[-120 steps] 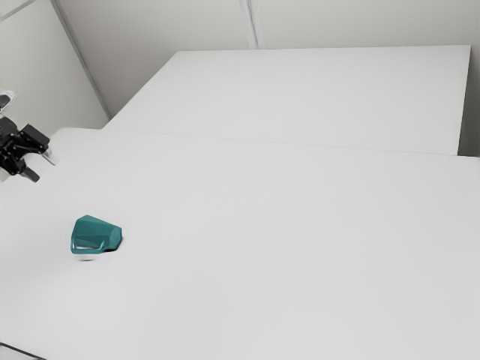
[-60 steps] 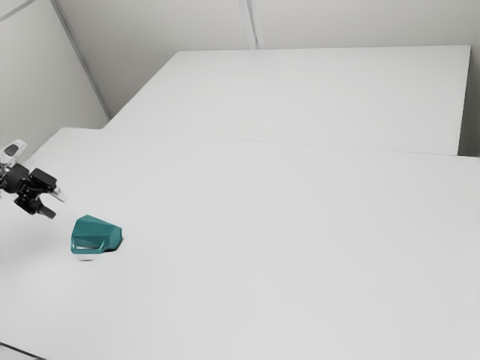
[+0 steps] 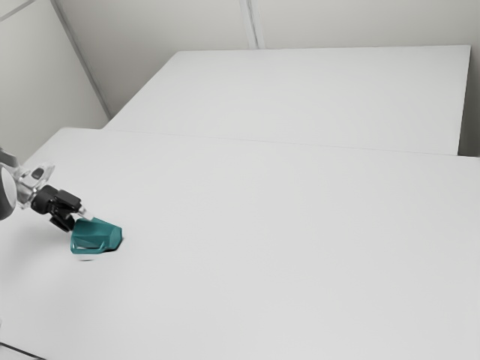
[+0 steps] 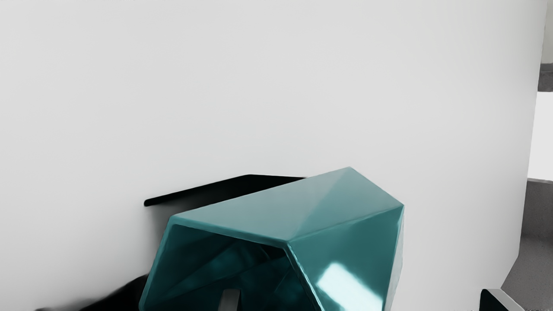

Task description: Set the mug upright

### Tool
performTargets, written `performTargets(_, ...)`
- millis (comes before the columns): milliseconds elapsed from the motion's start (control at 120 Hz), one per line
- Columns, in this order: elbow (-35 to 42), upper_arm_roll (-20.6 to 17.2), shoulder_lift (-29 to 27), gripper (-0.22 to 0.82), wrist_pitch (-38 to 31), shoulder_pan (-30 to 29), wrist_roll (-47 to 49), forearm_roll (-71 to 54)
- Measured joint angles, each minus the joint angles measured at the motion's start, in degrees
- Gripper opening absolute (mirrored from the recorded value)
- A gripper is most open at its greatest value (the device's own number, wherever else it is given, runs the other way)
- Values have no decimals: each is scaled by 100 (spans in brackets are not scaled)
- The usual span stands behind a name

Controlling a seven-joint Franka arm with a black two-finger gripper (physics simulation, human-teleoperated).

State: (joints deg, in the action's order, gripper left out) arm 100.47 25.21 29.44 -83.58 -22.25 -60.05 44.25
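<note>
- The teal mug (image 3: 97, 234) lies on its side on the table (image 3: 262, 225), toward the exterior view's left, its open mouth facing the gripper (image 3: 76, 220).
- Its glossy walls are flat, angular facets meeting in crisp edges; 1 facet carries a bright white reflection, and the inside is dark teal.
- The black gripper is released, its 2 fingers (image 4: 230, 301) spread wide: 1 in front of the mouth, 1 outside beyond the faceted wall, apart from it.
- The table is smooth, matte and pale, with a black shadow beside the mug.
</note>
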Motion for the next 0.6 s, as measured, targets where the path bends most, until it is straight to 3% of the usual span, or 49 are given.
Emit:
performTargets(100, 66, -7, -5, 57, 152, -13, -145, 129)
performTargets(250, 48, -12, -39, 19, 284, -16, -321, 219)
performTargets(350, 18, -18, -66, 2, 369, -16, -415, 280)
performTargets(600, 28, -134, -267, -13, 544, -16, -595, 399)
